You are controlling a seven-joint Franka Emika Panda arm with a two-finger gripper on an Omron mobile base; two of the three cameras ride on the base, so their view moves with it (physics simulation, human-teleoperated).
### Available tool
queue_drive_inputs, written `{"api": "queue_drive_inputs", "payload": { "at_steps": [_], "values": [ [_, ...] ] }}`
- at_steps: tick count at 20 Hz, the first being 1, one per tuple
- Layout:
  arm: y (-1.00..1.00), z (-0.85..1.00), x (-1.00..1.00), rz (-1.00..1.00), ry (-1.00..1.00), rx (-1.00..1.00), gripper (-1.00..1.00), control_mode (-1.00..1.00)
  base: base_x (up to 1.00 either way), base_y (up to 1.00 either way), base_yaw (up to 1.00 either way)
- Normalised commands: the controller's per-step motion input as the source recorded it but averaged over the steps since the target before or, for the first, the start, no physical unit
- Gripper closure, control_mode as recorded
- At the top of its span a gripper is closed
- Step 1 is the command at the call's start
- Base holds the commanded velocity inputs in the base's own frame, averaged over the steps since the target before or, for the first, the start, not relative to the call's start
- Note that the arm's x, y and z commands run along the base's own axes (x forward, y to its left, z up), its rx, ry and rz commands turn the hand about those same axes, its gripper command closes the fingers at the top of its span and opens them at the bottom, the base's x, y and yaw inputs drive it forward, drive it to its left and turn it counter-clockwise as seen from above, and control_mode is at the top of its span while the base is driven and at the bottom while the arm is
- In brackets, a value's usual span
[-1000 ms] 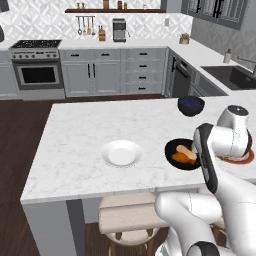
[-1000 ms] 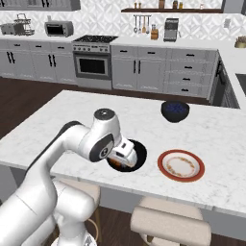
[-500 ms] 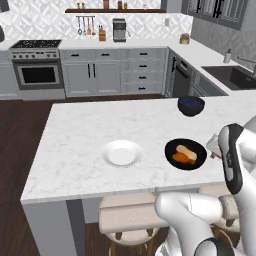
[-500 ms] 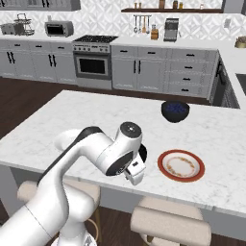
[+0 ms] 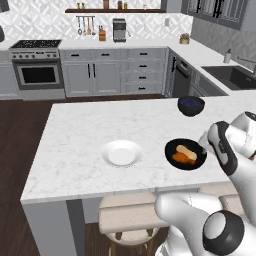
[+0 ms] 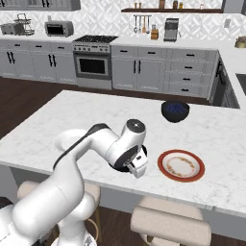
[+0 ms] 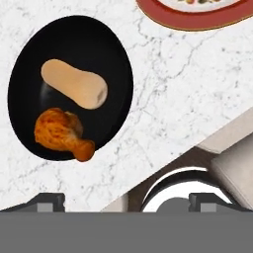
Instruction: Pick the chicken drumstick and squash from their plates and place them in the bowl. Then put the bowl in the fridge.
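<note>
The glossy black bowl (image 7: 86,44) sits on the marble island near its front edge. Inside it lie the pale tan squash (image 7: 74,84) and the orange-brown chicken drumstick (image 7: 60,131), side by side. From the left base, the bowl (image 5: 173,146) holds both pieces, to the right of the plain white plate (image 5: 121,152). The terracotta-rimmed plate (image 6: 181,165) lies beside the bowl, bare. My gripper (image 7: 126,202) is open and holds nothing, hovering above the counter's front edge, off to one side of the bowl. My hand (image 6: 138,165) covers most of the bowl in the right base view. The fridge is out of view.
A smaller dark blue bowl (image 5: 190,105) stands further back on the island (image 5: 75,130). Cushioned stools (image 6: 168,223) are tucked under the island's front edge. Behind are grey cabinets, a stove (image 5: 37,70) and a sink (image 5: 232,75) at the right.
My hand has swung from right over the black bowl out to its side, toward the island's front edge. The squash and drumstick have stayed in the bowl.
</note>
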Motion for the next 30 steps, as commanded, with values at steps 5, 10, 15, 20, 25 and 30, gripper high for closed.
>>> {"api": "queue_drive_inputs", "payload": {
  "at_steps": [5,10,15,20,25,30],
  "values": [
    [0.00,-0.39,0.32,0.00,0.00,0.00,-1.00,-1.00,0.00,0.00,0.00],
    [0.00,-0.30,0.30,0.00,0.00,0.00,-1.00,-1.00,0.00,0.00,0.00],
    [0.00,-0.29,0.18,0.00,0.00,0.00,-1.00,-1.00,0.00,0.00,0.00],
    [0.00,-0.31,0.17,0.00,0.00,0.00,-1.00,-1.00,0.00,0.00,0.00],
    [-0.05,-0.24,0.26,0.00,0.00,0.01,-1.00,-1.00,0.00,0.00,0.00],
    [-0.10,-0.07,0.32,0.00,0.00,0.02,-1.00,-1.00,0.00,0.00,0.00]
  ]
}}
